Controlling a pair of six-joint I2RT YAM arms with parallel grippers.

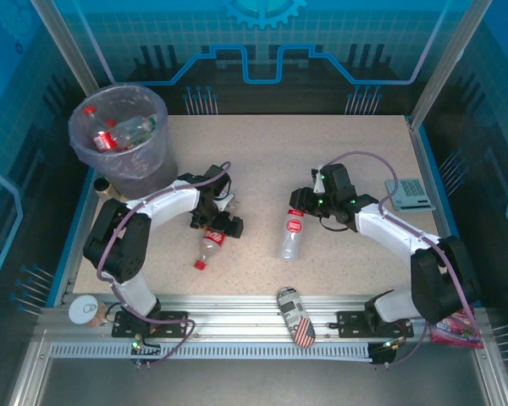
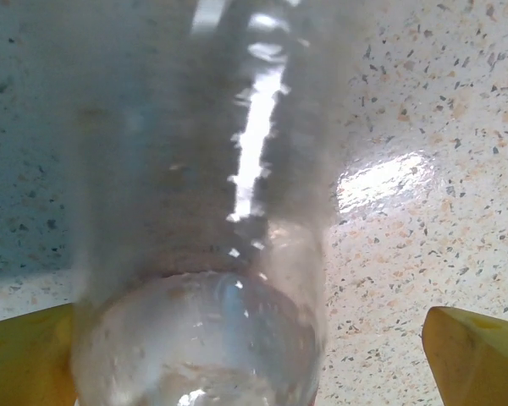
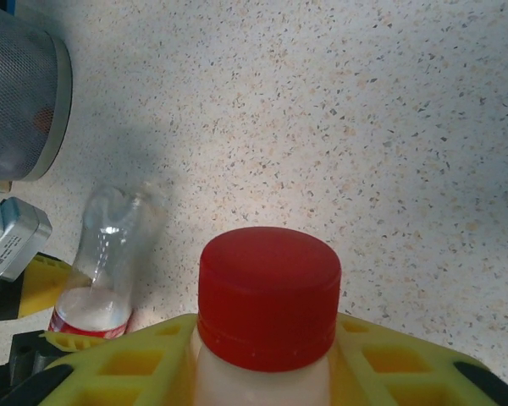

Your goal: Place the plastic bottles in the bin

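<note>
From above, the left gripper [image 1: 223,223] covers a red-labelled clear plastic bottle [image 1: 210,247]; its wrist camera shows yellow fingers [image 2: 472,355] spread wide astride it; the right gripper [image 1: 300,210] clamps a red-capped whitish plastic bottle [image 3: 268,296] below its cap.

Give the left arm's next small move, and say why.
Probably close the left tool: its open fingers straddle the clear bottle lying on the table, so a grip comes before any lift toward the bin.

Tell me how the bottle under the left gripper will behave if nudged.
Likely light: the bottle looks clear and empty. Lying sideways on the table, it could roll. Its glossy wall may slip against the fingers.
</note>
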